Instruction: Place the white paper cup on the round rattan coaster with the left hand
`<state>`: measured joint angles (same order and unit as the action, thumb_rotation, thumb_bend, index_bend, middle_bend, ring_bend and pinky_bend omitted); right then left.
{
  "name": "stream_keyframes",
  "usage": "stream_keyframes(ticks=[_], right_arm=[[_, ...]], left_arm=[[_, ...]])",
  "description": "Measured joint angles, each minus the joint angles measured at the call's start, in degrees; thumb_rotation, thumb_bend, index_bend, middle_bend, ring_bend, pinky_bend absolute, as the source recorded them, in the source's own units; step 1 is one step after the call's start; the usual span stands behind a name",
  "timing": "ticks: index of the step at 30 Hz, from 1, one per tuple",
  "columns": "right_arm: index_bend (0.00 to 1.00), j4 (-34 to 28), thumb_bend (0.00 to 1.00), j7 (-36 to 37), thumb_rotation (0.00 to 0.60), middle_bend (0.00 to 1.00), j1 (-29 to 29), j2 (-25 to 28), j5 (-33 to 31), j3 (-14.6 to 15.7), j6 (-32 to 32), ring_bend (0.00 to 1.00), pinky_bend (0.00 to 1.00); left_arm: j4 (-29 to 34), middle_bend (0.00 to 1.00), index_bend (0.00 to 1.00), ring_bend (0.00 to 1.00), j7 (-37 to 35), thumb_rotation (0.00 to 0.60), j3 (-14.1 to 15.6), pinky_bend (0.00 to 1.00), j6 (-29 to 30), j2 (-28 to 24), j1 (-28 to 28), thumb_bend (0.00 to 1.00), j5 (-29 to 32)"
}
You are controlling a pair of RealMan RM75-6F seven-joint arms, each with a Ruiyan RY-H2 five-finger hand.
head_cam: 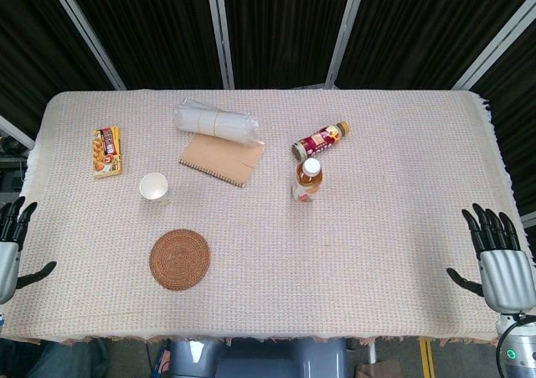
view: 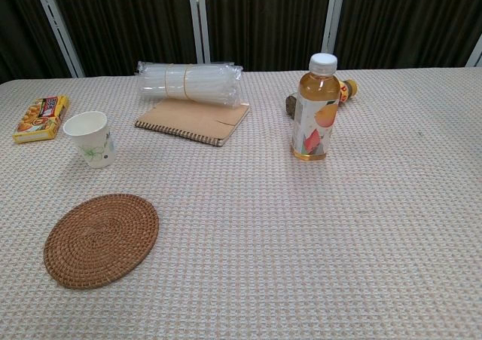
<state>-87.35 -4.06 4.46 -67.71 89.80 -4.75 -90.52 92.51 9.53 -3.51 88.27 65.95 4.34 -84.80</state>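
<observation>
The white paper cup (head_cam: 154,188) (view: 91,139) stands upright on the cloth, left of centre, with a small green print on its side. The round rattan coaster (head_cam: 180,259) (view: 102,239) lies flat in front of it, nearer the front edge, apart from the cup. My left hand (head_cam: 10,248) hangs at the far left edge of the table, fingers spread, holding nothing, well away from the cup. My right hand (head_cam: 500,261) is at the far right edge, fingers spread and empty. Neither hand shows in the chest view.
A brown spiral notebook (head_cam: 219,158) (view: 193,119) and a clear-wrapped bundle of plastic straws lie behind the cup. A yellow snack box (head_cam: 106,151) (view: 41,118) sits far left. An upright tea bottle (head_cam: 307,180) (view: 315,110) and a lying bottle (head_cam: 320,140) are centre right.
</observation>
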Motion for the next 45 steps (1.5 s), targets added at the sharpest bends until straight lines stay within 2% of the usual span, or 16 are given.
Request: stream_keyframes(ticks=[7, 13, 18, 24, 29, 32, 36, 40, 45], right_arm=[[0.0, 0.0, 0.0, -0.1, 0.6, 0.0, -0.2, 0.3, -0.3, 0.2, 0.3, 0.0, 0.0], [0.0, -0.4, 0.0, -0.3, 0.6, 0.0, 0.0, 0.6, -0.1, 0.5, 1.0, 0.0, 0.0], [0.0, -0.2, 0.0, -0.7, 0.6, 0.0, 0.8, 0.6, -1.6, 0.0, 3.0, 0.0, 0.0], [0.0, -0.1, 0.0, -1.5, 0.6, 0.0, 1.7, 0.4, -4.6, -1.2, 5.1, 0.0, 0.0], [0.0, 0.2, 0.0, -3.0, 0.6, 0.0, 2.0, 0.2, -6.7, -1.8, 6.4, 0.0, 0.0], [0.0, 0.4, 0.0, -3.7, 0.6, 0.0, 2.1, 0.1, -8.1, -2.2, 6.9, 0.0, 0.0], [0.0, 1.1, 0.0, -4.5, 0.6, 0.0, 2.1, -0.2, -9.8, -2.6, 7.5, 0.0, 0.0], [0.0, 1.9, 0.0, -5.3, 0.6, 0.0, 2.1, -0.7, -10.7, -2.8, 7.9, 0.0, 0.0], [0.0, 2.1, 0.0, -5.6, 0.6, 0.0, 2.1, -1.0, -11.2, -2.9, 8.0, 0.0, 0.0]], left_arm=[[-0.1, 0.0, 0.0, 0.0, 0.9, 0.6, 0.1, 0.0, -0.9, 0.3, 0.0, 0.0, 1.0], [-0.7, 0.0, 0.0, 0.0, -1.0, 0.6, -0.1, 0.0, -4.4, 0.6, 1.8, 0.0, 1.2], [-1.6, 0.0, 0.0, 0.0, -1.3, 0.6, -2.0, 0.0, -12.0, 2.0, 7.4, 0.0, 2.2], [-4.7, 0.0, 0.0, 0.0, 2.7, 0.6, -6.3, 0.0, -24.1, 5.7, 17.1, 0.0, 6.9], [-8.4, 0.04, 0.0, 0.02, 7.6, 0.6, -10.2, 0.06, -32.0, 9.7, 25.0, 0.0, 12.4], [-10.7, 0.06, 0.01, 0.06, 10.2, 0.6, -11.2, 0.11, -35.2, 11.3, 27.7, 0.0, 14.9], [-14.3, 0.11, 0.05, 0.13, 12.7, 0.6, -11.5, 0.2, -39.2, 13.3, 30.7, 0.0, 18.6], [-17.9, 0.22, 0.16, 0.23, 15.3, 0.6, -11.5, 0.3, -41.9, 15.5, 33.3, 0.0, 21.7], [-21.9, 0.29, 0.24, 0.28, 16.5, 0.6, -11.2, 0.34, -43.4, 18.3, 35.2, 0.0, 24.4]])
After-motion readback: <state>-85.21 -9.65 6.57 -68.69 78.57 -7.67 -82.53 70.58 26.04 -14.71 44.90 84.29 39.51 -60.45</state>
